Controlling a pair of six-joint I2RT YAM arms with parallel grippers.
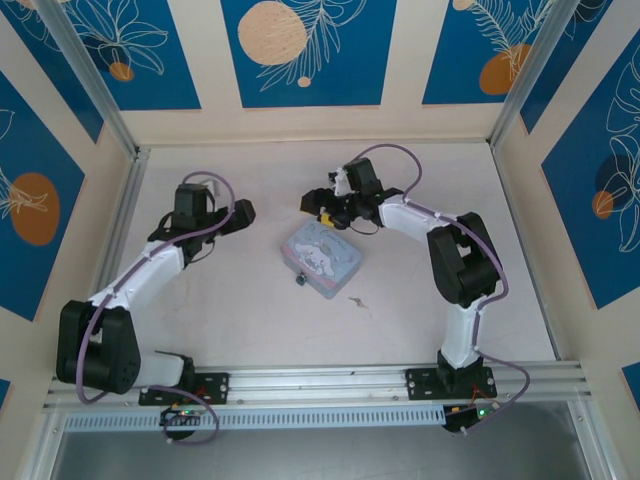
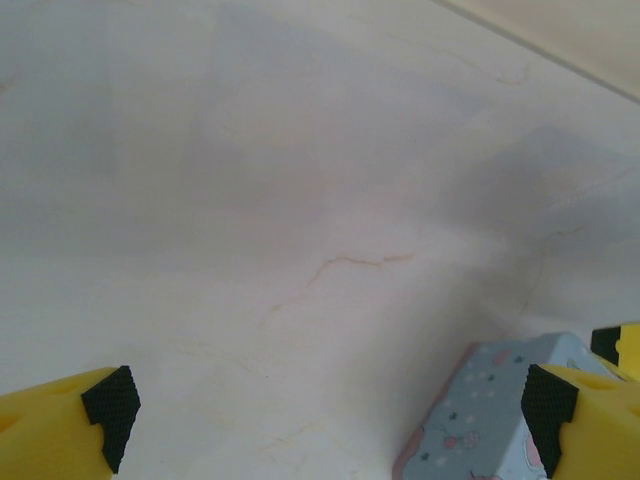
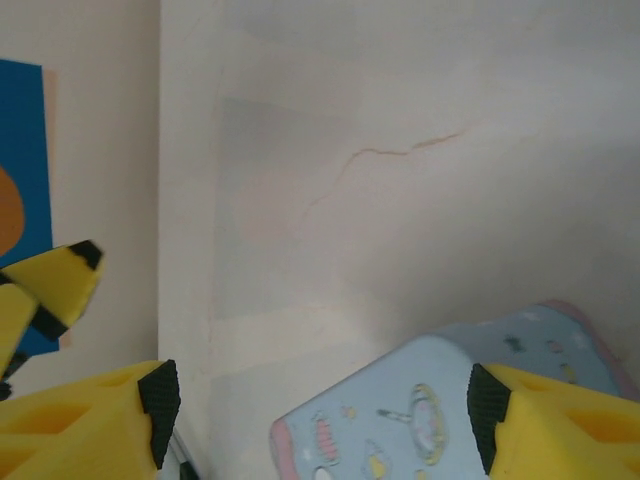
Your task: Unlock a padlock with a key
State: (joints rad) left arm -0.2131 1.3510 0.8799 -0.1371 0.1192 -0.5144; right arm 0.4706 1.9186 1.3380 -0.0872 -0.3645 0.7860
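**Tools.** The right tool (image 3: 322,415) has its yellow, black-padded fingers (image 3: 90,430) spread with nothing pinched. It hangs over the far end of a pale blue, cartoon-printed rectangular tin box (image 3: 430,400). The left tool (image 2: 325,410) is also spread wide and empty, poised above bare counter just beside the same box. In the overhead view the two tools face each other beyond the box, near but apart.

**Task items.** The tiny blue-teal padlock (image 1: 300,281) sits at the box's near-left edge. Whether it is fastened to the box cannot be told at this size. The tiny, thin silvery-grey metal key (image 1: 356,300) lies flat on the pale marbled counter (image 1: 250,330). It is near the box's near side, apart from both box and padlock.

**Assessment.** The step in hand appears to be the opening approach, as neither task item is taken. The next move calls for both tools to close in on the box. Taking the key needs a fine, low pinch, because the key lies flat. The other tool would likely need to steady the padlock.
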